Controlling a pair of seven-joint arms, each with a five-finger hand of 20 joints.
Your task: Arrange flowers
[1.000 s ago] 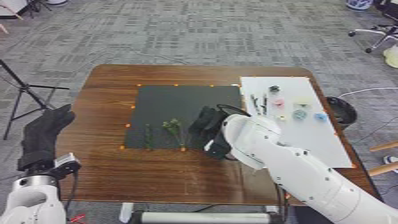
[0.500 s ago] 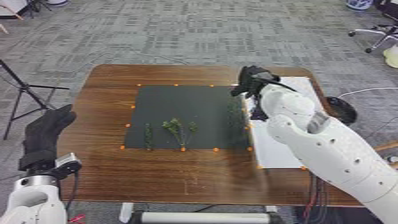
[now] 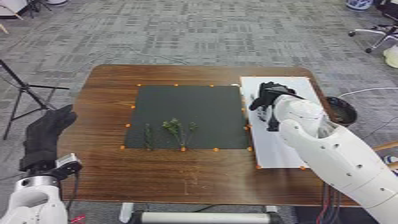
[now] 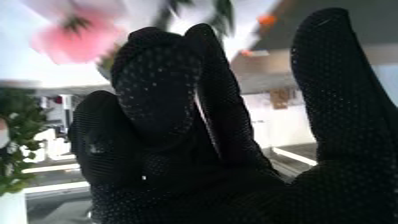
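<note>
Two robot hands: the nearer one is the left hand, waiting beside the surface, its fingers bent and holding nothing.
Slim green sprig: on the near left part of the dark mat; its long axis runs from near to far.
Branched stem: just beside this sprig, on the same mat; the leafy tops point to the far side, the bare ends come together toward the near edge.
Right hand: above the white board; the fingers are somewhat spread, the thumb apart, and I see nothing pinched between them.
What has changed: one second before, this hand was over the right part of the mat; then it went to the far part of the board, and now it is a little nearer again. For the task, I judge that it looks for the next flower.
Pink flower: near the fingers in the right wrist view, over the white; the direction of its stem I cannot tell.
Grey carpet: beyond the surface.
</note>
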